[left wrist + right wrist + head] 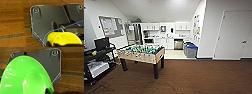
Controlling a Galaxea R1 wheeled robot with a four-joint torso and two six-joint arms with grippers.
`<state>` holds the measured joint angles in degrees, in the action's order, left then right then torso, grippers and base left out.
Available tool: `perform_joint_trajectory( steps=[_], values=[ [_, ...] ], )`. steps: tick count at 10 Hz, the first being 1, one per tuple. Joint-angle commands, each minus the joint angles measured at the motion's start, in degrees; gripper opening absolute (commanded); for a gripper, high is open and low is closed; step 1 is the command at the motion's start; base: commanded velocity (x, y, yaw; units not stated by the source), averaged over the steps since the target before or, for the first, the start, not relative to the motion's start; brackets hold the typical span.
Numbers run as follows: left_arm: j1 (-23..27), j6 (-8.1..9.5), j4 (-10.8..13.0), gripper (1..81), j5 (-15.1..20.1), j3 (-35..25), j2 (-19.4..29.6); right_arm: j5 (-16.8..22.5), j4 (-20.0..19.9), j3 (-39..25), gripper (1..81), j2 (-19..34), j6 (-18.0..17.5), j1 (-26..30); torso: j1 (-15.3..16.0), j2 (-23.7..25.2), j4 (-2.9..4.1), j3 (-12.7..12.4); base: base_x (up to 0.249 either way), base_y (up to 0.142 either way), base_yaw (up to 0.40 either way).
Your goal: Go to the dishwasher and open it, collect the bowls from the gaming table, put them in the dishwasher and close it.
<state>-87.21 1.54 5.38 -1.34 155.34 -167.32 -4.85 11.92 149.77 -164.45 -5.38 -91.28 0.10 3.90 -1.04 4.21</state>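
The small yellow bowl (63, 38) hangs above the brown floor in the left wrist view, with my left gripper (52, 44) shut on its rim. In the right wrist view the wide lime-green bowl (23, 78) is held the same way by my right gripper (49, 91), clamped at its edge. Far ahead in the kitchen nook, the steel-fronted dishwasher (178, 44) sits under the counter among white cabinets, its door closed. The gaming table is in view.
A green-field foosball table (142, 53) stands ahead on the left. A black cart (99, 62) with a monitor is at the far left. Grey and blue bins (191, 50) line the nook's right wall. A steel fridge (132, 33) and a white door (234, 35) are also in view.
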Motion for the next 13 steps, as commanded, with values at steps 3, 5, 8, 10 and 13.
perform_joint_trajectory(
  steps=[3,5,8,10,13],
  values=[
    [2.9,-0.13,0.5,1.0,2.9,0.3,0.7,2.7,0.6,0.1,1.0,0.9,0.2,2.5,0.0,0.0,0.0,0.0,0.14,0.0,0.0],
    [2.8,-0.13,0.5,1.0,2.9,0.3,0.7,2.7,0.6,0.1,1.0,0.8,0.2,2.5,0.0,0.0,0.0,0.0,0.137,0.0,0.0],
    [2.8,-0.13,0.6,1.0,2.9,0.3,0.7,2.7,0.7,0.1,1.0,0.8,0.2,2.5,0.0,0.0,0.0,0.0,0.134,0.0,0.0],
    [2.8,-0.13,0.6,1.0,2.9,0.3,0.7,2.6,0.7,0.1,1.0,0.8,0.2,2.5,0.0,0.0,0.0,0.0,0.132,0.0,0.0],
    [2.8,-0.22,0.6,1.0,3.0,0.3,0.7,2.7,0.7,0.1,1.0,0.8,0.2,2.5,0.0,0.0,0.0,0.0,0.122,-0.051,0.0]
  ],
)
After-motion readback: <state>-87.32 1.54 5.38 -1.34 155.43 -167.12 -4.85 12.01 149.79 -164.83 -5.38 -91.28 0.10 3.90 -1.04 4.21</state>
